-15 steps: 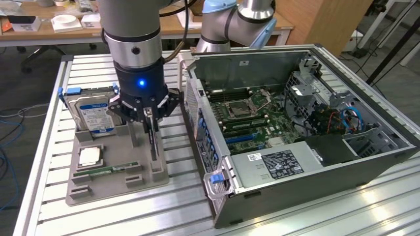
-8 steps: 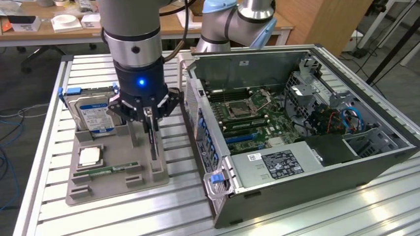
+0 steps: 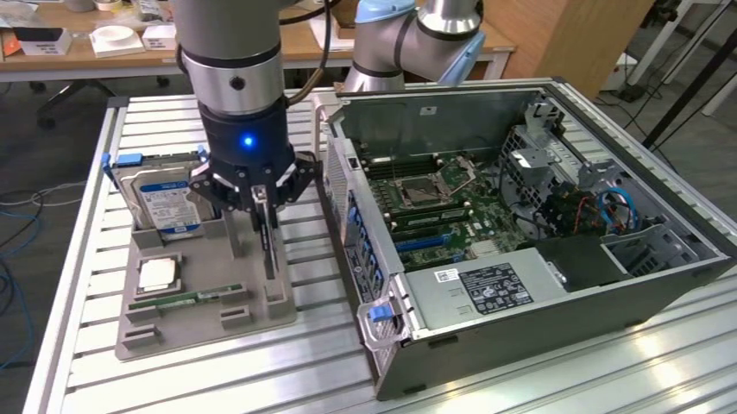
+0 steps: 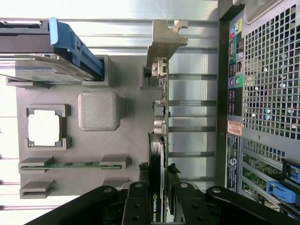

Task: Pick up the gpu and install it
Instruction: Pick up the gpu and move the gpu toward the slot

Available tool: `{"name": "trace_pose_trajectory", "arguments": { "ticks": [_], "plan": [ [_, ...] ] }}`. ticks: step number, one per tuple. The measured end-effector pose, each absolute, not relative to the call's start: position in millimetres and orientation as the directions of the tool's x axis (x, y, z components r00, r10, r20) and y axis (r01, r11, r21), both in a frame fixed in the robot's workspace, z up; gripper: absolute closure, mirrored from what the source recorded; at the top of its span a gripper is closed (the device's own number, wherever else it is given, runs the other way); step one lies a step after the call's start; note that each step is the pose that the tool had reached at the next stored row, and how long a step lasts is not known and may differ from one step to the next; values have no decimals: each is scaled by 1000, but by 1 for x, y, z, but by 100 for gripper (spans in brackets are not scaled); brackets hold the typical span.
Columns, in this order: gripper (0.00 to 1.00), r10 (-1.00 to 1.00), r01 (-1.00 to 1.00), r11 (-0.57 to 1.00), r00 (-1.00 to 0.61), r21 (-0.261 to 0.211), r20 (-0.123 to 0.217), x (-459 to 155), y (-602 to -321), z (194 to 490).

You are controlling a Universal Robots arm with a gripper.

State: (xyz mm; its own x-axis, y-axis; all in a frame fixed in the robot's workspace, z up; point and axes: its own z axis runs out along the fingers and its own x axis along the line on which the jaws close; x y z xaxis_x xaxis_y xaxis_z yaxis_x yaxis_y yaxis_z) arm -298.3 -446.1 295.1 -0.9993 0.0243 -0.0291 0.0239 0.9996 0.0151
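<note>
The gpu (image 3: 271, 250) hangs on edge above the grey tray (image 3: 207, 323), a thin dark card with its silver bracket (image 4: 164, 40) at the far end. In the wrist view the gpu (image 4: 160, 117) runs straight out from between my fingers, its green board edge and black cooler showing. My gripper (image 3: 264, 205) hangs directly over it, black fingers (image 4: 140, 187) pressed on both sides of the card near its end. My gripper (image 4: 158, 178) is shut on the gpu, and the card is held above the tray (image 4: 131, 140).
The tray holds a blue-labelled hard drive (image 3: 167, 203), a CPU (image 3: 155, 273) and a RAM stick (image 3: 185, 299). The open PC case (image 3: 645, 285) lies at the exterior view's right, motherboard (image 3: 444, 203) exposed. Its rear panel (image 4: 262, 93) is close beside the gpu.
</note>
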Motion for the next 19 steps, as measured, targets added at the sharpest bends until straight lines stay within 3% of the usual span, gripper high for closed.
{"name": "trace_pose_trajectory", "arguments": {
  "ticks": [19],
  "plan": [
    [75,24,24,1000,-999,15,-29,-298,-446,302]
  ]
}}
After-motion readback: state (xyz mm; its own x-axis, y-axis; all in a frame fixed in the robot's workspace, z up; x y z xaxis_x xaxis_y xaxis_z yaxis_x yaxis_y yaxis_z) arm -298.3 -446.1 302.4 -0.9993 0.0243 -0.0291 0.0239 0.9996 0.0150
